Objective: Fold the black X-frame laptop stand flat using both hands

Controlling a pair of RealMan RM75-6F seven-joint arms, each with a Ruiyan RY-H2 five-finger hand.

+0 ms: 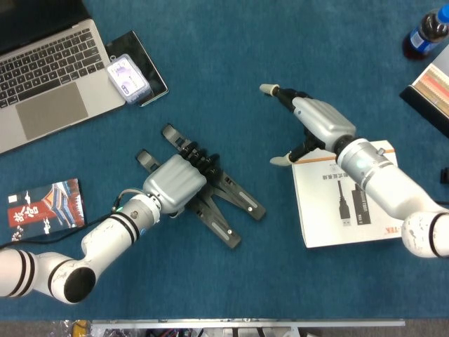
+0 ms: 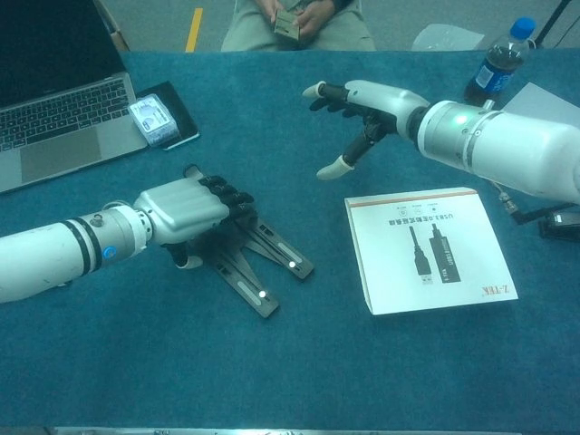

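My left hand is loosely curled over the middle of the black laptop stand, dark fingers curled down across its bars and the thumb tucked against the near side. The stand lies low on the blue bench, just left of the middle. My right hand holds nothing: its fingers are spread wide apart, one reaching out toward the left, the thumb pointing down, the whole hand hanging above the cloth and well apart from the stand.

The stand's long axis runs on a diagonal, from the upper left, under my left hand, down to the lower right. Its two free legs fan out a little at that lower right end, each with a small bright spot near the tip, so it is not quite closed.

To the right of the stand's free legs is bare cloth, then the white box printed with a cable, which lies under my right forearm. At the upper left sit the laptop, a dark phone and a small clear case on it. A red booklet lies by the left edge, a bottle at the far right corner.
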